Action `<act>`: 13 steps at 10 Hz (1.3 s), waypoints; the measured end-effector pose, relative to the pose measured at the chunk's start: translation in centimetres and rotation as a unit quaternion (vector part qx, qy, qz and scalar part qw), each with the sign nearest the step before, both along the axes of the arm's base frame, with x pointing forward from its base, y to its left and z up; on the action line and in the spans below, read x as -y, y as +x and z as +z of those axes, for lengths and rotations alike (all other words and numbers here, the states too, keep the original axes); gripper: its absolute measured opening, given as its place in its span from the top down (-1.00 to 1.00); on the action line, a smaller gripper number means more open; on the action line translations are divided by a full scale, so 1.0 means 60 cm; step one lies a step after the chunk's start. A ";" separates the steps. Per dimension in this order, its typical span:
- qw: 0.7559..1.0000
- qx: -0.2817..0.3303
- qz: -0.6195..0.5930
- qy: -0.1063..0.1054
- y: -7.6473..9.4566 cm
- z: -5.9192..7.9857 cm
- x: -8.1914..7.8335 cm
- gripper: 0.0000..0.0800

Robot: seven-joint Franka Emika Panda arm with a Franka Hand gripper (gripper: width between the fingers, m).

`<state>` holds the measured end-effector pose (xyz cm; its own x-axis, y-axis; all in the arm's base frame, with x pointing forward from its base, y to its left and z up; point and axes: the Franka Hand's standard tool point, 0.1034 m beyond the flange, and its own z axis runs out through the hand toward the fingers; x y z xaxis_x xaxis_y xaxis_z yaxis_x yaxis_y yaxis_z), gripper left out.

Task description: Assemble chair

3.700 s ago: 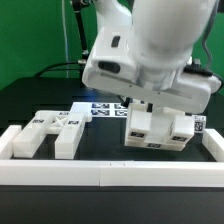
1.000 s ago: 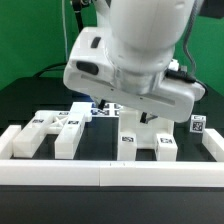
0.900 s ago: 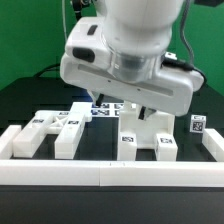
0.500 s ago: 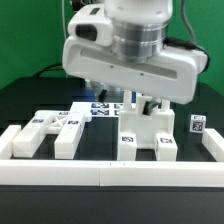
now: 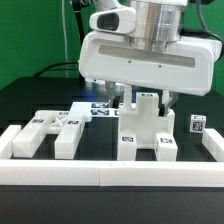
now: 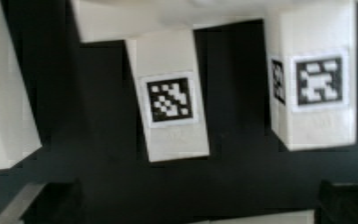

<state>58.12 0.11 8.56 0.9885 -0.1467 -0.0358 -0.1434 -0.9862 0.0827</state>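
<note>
Chair piece [image 5: 141, 124] with two tagged legs rests on the dark surface [image 5: 40, 95], at about 5 o'clock from the middle of the exterior view, just behind the front rail [image 5: 110, 172]. The tool [image 5: 142, 101] hangs over its near side, by the legs' free ends, so the piece lies at 12 o'clock from the tool, and its legs run toward 6 o'clock. The jaws stand apart and grip nothing (the wrist view shows the piece's tagged legs below, between them). A second chair piece [image 5: 55, 130] lies at 9 o'clock, well apart. I judge that any new grasp must close across the legs' direction.
</note>
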 end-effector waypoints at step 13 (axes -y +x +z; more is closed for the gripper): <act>0.988 0.001 0.149 0.025 -0.054 -0.023 0.177 -0.62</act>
<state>54.86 -10.53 7.19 0.9876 0.1533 -0.0331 0.1544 -0.9874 0.0337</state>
